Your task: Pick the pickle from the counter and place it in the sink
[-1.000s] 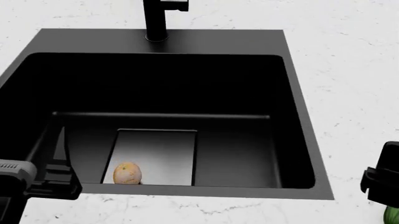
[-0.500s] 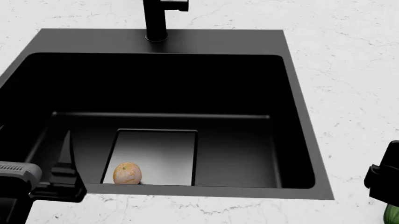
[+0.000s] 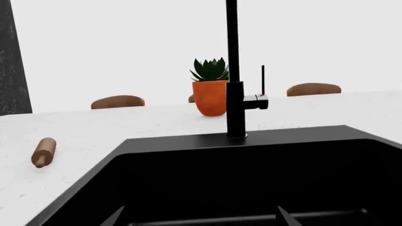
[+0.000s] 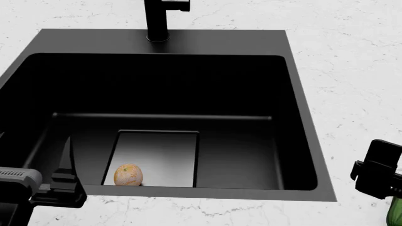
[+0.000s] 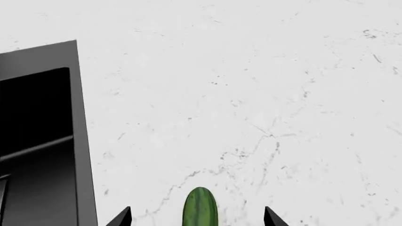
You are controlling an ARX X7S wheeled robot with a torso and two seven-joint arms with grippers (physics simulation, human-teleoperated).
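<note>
Head view shows the black sink filling most of the frame, a round orange-yellow fruit lying on its grey drain plate and the faucet at the top centre. The pickle lies on the white counter, at the lower right corner of the head view and outside the basin. In the right wrist view it sits between the spread fingertips of the right gripper, untouched. The left gripper sits at the lower left; it is open and empty.
</note>
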